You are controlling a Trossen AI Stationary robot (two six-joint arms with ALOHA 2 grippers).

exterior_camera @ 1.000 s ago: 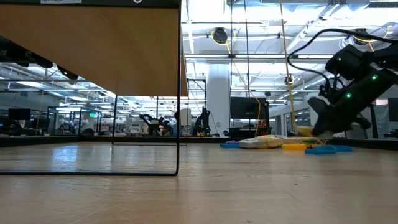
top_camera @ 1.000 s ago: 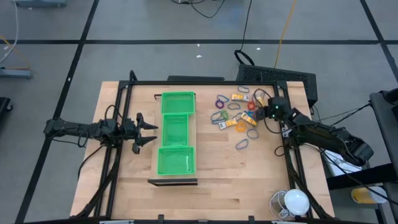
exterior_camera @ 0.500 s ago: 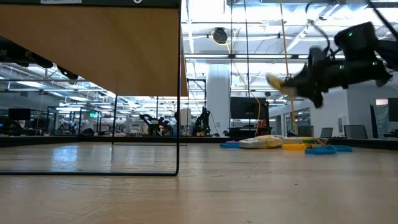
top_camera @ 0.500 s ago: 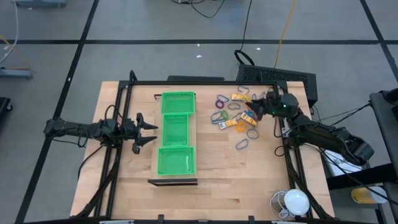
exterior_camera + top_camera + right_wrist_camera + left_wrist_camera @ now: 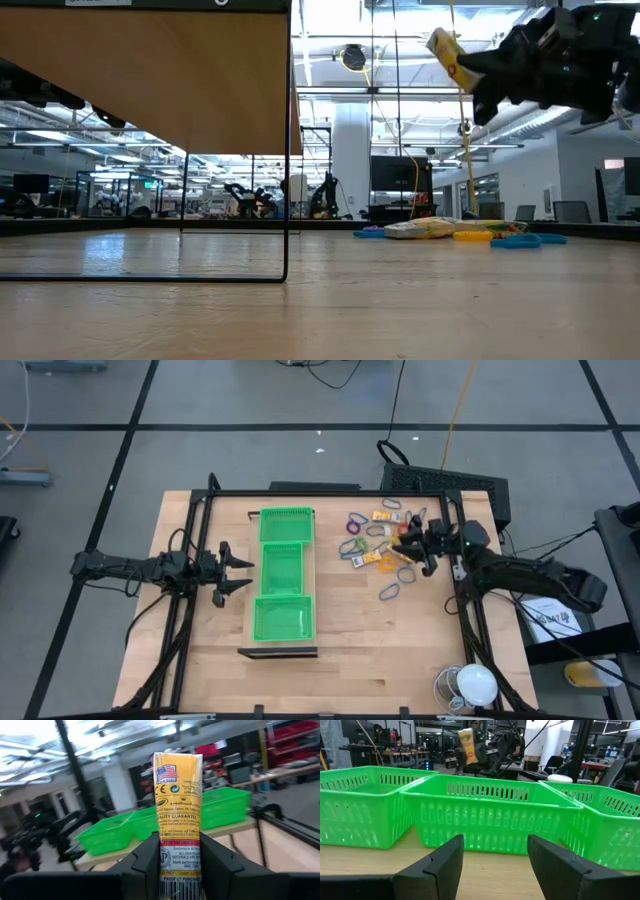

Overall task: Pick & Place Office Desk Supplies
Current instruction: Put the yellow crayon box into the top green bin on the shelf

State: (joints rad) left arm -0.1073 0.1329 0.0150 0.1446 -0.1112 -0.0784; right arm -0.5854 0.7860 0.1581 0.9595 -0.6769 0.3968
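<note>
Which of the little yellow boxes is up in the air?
The yellow crayon box pinched in the right gripper, lifted above the table. The other small yellow-orange boxes lie on the wooden table among coloured loops.

We see a grey tiled floor (image 5: 250, 455) around our wooden table (image 5: 340, 660), bright ceiling lights (image 5: 330, 40), distant desks with monitors (image 5: 395, 175), a white column (image 5: 350, 160)

- tabletop (image 5: 350, 660): pale wood, smooth matt finish
- tray (image 5: 281, 573): bright green slotted plastic, kinda glossy
- yellow box (image 5: 177, 815): printed card, slight sheen
</note>
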